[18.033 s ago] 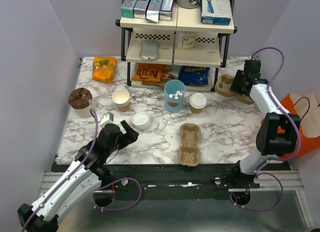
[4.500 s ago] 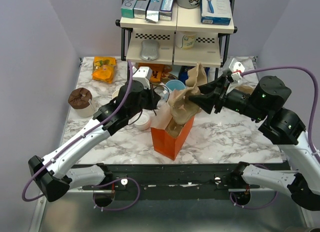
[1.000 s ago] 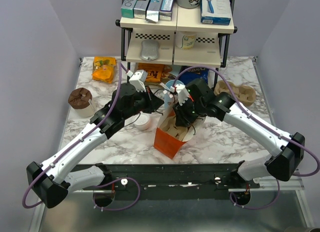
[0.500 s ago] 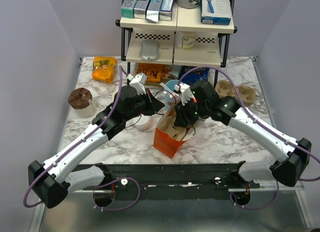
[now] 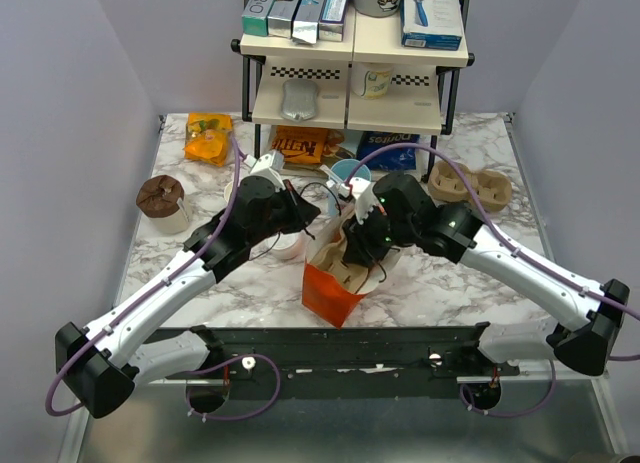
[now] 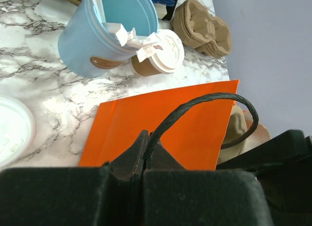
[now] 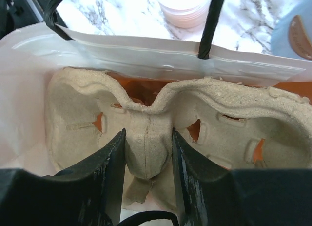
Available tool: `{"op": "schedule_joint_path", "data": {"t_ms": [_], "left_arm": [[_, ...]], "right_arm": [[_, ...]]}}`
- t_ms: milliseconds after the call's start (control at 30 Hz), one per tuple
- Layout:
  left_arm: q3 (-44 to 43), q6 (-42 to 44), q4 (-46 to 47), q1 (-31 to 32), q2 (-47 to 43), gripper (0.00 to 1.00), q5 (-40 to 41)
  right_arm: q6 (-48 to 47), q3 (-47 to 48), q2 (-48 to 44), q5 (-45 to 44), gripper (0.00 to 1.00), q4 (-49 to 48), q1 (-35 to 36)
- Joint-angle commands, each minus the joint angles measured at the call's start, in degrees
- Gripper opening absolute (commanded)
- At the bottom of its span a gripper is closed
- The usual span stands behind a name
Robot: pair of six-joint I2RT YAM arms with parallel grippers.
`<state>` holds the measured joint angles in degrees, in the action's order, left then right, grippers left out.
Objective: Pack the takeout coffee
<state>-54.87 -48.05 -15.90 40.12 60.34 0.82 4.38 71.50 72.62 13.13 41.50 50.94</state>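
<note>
The takeout coffee (image 6: 158, 55), a tan cup with a white lid, stands next to the light-blue cup (image 6: 105, 33) in the left wrist view; my right arm hides it from the top camera. An orange paper bag (image 5: 333, 286) stands at table centre. My left gripper (image 5: 302, 211) (image 6: 145, 140) is shut on the bag's black handle (image 6: 204, 101), holding it up. My right gripper (image 5: 360, 248) (image 7: 148, 160) reaches into the bag's mouth, shut on the centre ridge of a pulp cup carrier (image 7: 78, 118) that sits inside the bag.
A second pulp carrier (image 5: 470, 186) lies at the back right. A white lid (image 5: 283, 245) lies left of the bag. A brown-topped cup (image 5: 160, 195) stands far left, an orange snack bag (image 5: 208, 138) sits back left, and a stocked shelf rack (image 5: 355, 73) lines the rear.
Bag, carrier and both grippers have shifted slightly toward the table's near edge, and the right gripper sits a little lower in the bag. Both grippers have closed since the earliest picture.
</note>
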Motion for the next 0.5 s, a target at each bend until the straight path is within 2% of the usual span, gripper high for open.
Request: {"op": "schedule_joint_path", "data": {"t_ms": [0,267,467], "left_arm": [[1.3,-1.4,-0.5,-0.2,-1.1,0.0,2.9],[0.8,-1.5,-1.4,-0.2,-0.1,0.0,3.7],[0.6,-2.0,-2.9,-0.1,0.0,0.0,6.1]], "right_arm": [[-2.3,0.2,3.8,0.0,0.44,1.9,2.3],[-2.5,-0.2,6.1,-4.5,0.44,2.7,4.3],[-7.8,-3.3,0.5,-9.3,0.44,1.6,6.5]]}}
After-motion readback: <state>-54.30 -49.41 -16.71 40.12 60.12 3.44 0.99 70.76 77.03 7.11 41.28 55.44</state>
